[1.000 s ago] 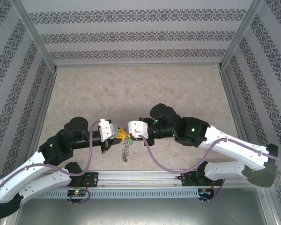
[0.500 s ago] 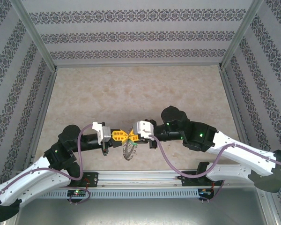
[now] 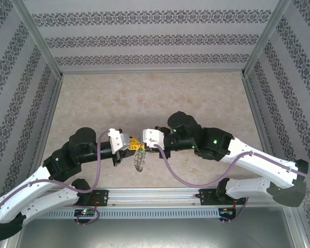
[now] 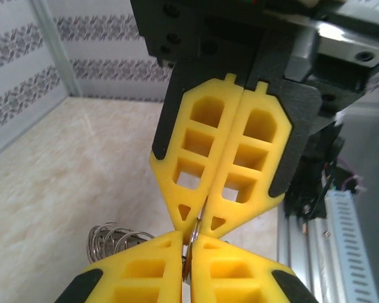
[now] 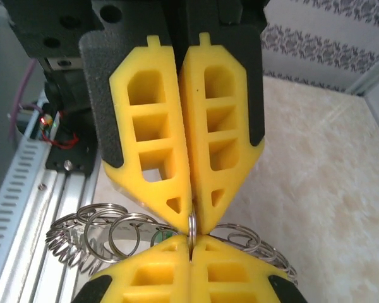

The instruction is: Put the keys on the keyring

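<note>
My left gripper (image 3: 135, 146) and right gripper (image 3: 140, 145) meet tip to tip high above the table. The right is shut on, and the left slightly open around, the same thin metal ring, seen edge-on between the fingertips. That ring belongs to the keyring (image 3: 139, 162), whose bunch of small metal rings hangs below the tips. In the left wrist view my left gripper (image 4: 189, 238) is slightly open around the ring (image 4: 195, 228), and the keyring's coils (image 4: 110, 243) hang to the left. In the right wrist view my right gripper (image 5: 191, 240) pinches the ring (image 5: 191, 223). A key's green tag (image 5: 158, 238) peeks from the loops (image 5: 91, 237); the keys' blades are hidden.
The beige table (image 3: 150, 98) stretches out behind the grippers, walled by patterned panels. A metal rail (image 3: 155, 195) with the arm bases runs along the near edge. Purple cables (image 3: 170, 173) loop from both wrists.
Half a second ago the joined grippers sat lower and a little to the right with the bunch swung aside. They have come back up and left, and the bunch hangs straight.
</note>
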Controlling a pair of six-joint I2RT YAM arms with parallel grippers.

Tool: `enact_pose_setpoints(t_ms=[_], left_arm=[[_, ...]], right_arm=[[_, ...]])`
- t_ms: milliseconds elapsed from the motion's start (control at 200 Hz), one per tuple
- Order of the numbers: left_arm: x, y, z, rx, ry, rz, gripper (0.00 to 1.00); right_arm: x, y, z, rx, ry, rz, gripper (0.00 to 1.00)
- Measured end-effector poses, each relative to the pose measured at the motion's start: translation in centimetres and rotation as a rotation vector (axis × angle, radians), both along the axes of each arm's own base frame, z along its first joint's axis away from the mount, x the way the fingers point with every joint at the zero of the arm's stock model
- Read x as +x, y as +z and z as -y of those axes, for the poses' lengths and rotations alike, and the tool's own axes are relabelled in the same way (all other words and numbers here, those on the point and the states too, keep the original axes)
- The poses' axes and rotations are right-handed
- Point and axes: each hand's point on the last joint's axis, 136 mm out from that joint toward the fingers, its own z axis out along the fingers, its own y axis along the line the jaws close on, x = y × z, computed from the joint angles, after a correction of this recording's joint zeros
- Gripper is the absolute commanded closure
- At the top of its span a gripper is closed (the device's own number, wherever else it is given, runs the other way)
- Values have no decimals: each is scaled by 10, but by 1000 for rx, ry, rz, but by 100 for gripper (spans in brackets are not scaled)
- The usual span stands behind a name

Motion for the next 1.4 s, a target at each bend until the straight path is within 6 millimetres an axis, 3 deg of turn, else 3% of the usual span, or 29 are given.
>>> enact_pose_setpoints(t_ms=[80,250,285,440,550,789,914,1034,1204,1399], left_arm=[[3,-10,-1,52,13,-9,100],[4,-20,-2,94,15,-14,100],[4,-19,-2,90,13,-12,100],[-8,-4,-1,-31,-31,21,100],[-17,6,2,-132,-70,31,100],[-26,19,8,-270,-134,26,100],[-28,21,9,-304,-146,24,100],[-28,22,10,-313,-144,21,100],[-17,14,9,-219,-84,-2,87],[2,0,7,-47,2,-33,86]], right_arm=[[4,-9,0,-45,-10,0,100],[5,-23,2,-99,-14,-6,100],[5,-22,2,-95,-13,-5,100],[-6,-7,4,-2,25,-7,82],[-19,4,8,80,64,-18,81],[-27,18,7,164,100,-51,88],[-28,21,9,175,98,-63,100],[-28,21,10,178,93,-71,100],[-18,14,9,118,56,-52,100],[-1,0,7,-29,10,-19,100]])
